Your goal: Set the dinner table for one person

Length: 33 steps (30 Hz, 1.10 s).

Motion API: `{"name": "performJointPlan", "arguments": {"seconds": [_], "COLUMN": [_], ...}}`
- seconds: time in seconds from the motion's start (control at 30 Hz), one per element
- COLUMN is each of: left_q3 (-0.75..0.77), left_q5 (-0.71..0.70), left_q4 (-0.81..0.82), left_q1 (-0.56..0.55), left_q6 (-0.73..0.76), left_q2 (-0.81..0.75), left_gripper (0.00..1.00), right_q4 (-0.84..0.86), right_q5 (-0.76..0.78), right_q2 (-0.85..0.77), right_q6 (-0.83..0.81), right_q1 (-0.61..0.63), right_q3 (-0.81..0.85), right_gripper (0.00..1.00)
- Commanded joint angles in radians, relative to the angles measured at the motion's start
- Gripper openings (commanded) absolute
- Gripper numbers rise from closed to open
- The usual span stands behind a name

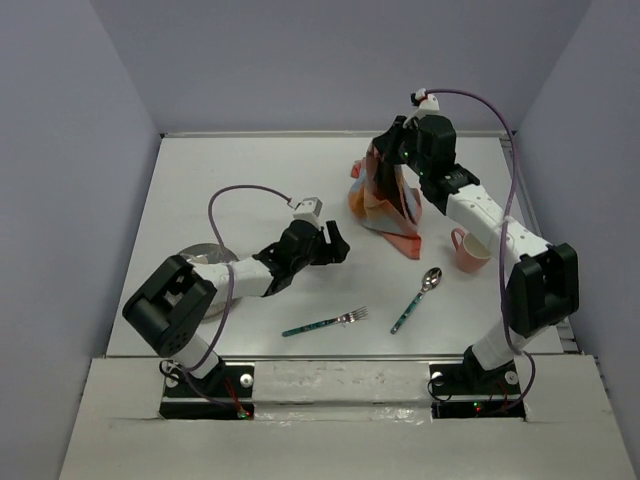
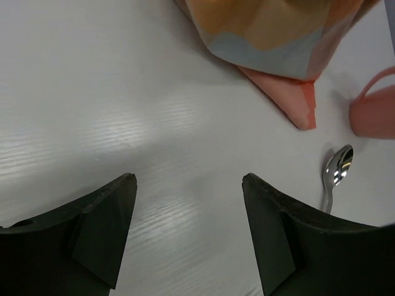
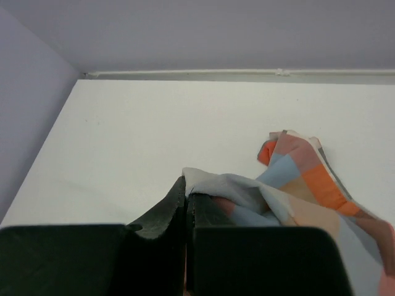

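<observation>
Placemat (image 1: pixel 385 205) aloft, near dinner table's (image 1: pixel 250 165) far edge

Right pincer (image 3: pixel 186 192) tight on plaid placemat (image 3: pixel 308 182) above white dinner table (image 3: pixel 154 123).

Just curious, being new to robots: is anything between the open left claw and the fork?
Nothing visible: only bare table lies between the left gripper and the fork. The spoon lies off to one side.
</observation>
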Motion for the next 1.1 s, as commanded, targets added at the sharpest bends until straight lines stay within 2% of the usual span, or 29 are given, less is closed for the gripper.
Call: {"name": "performJointPlan", "arguments": {"seconds": [0.0,0.17,0.23,0.37,0.67,0.87,1.07], "left_q3": [0.089,0.216,0.333,0.538,0.831,0.957,1.040], "left_q5": [-0.024,-0.076,-0.161,-0.252,-0.306,-0.338,-0.309], "left_q4": [-0.001,-0.057,-0.131,-0.220,-0.311,-0.373,-0.410], "left_q1": [-0.127,-0.243,-0.311,-0.357,-0.380,-0.388,-0.391], "left_q6": [0.131,0.180,0.220,0.251,0.298,0.326,0.337], "left_q2": [0.018,0.131,0.186,0.346,0.590,0.696,0.766], "left_gripper": [0.79,0.80,0.80,0.80,0.78,0.71,0.67], "right_q4": [0.073,0.070,0.066,0.053,0.034,0.030,0.032], "right_q5": [0.035,0.072,0.076,0.076,0.069,0.047,0.015], "right_q2": [-0.074,-0.078,-0.081,-0.101,-0.173,-0.192,-0.196], "right_q6": [-0.054,-0.060,-0.068,-0.071,-0.089,-0.081,-0.075], "right_q1": [0.000,-0.009,-0.019,-0.043,-0.120,-0.149,-0.149], "right_q3": [0.044,0.033,0.030,0.004,-0.074,-0.097,-0.102], "right_gripper": [0.00,0.00,0.00,0.00,0.00,0.00,0.00]}}
